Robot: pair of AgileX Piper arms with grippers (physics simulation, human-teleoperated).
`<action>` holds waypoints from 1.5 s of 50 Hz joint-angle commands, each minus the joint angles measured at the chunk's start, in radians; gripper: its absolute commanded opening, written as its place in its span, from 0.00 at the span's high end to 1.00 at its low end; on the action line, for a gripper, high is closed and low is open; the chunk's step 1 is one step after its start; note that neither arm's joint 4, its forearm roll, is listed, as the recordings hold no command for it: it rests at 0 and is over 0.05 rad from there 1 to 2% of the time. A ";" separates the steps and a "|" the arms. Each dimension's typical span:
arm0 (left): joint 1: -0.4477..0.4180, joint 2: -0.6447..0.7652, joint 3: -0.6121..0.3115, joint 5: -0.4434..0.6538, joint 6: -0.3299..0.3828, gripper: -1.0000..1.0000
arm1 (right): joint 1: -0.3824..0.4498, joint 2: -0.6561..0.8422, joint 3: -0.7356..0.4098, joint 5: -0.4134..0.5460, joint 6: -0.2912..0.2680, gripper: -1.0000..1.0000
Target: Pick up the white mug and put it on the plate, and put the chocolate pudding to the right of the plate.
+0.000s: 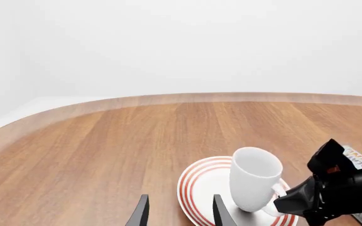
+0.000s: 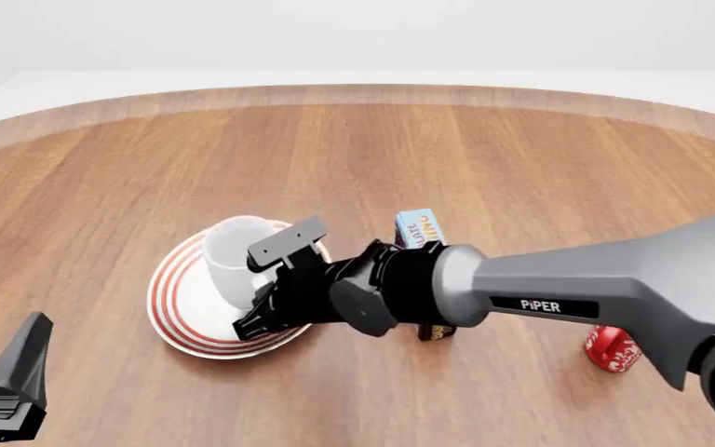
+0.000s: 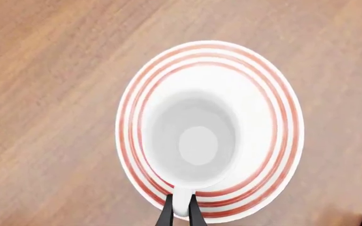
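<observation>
The wooden surface [image 2: 482, 168] carries the plate [image 2: 178, 312] at near left. The white mug [image 2: 236, 251] stands upright on the plate. The right gripper [image 3: 181, 212] reaches in from the right, its jaws narrow and closed on the mug's handle. The left gripper [image 1: 177, 212] hangs near the plate's near-left side, jaws apart and empty. The chocolate pudding [image 2: 419, 228] stands just right of the plate, apparently upright, largely hidden behind the right arm. A red can [image 2: 611, 349] lies at near right.
</observation>
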 commanded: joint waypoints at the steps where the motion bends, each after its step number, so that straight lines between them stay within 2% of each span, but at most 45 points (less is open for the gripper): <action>1: 0.000 0.000 0.000 0.000 0.000 0.00 | -0.002 0.006 -0.008 0.002 0.010 1.00; 26: 0.000 0.000 0.000 0.000 0.000 0.00 | 0.001 0.017 -0.017 0.014 0.021 1.00; 27: 0.000 0.000 0.000 0.000 0.000 0.00 | -0.001 0.017 -0.018 0.015 0.019 0.00; 49: 0.000 0.000 0.000 0.000 0.000 0.00 | 0.009 -0.009 -0.002 0.009 0.032 0.00; 75: 0.000 0.000 0.000 0.000 0.000 0.00 | -0.013 -0.096 0.033 0.021 -0.013 0.00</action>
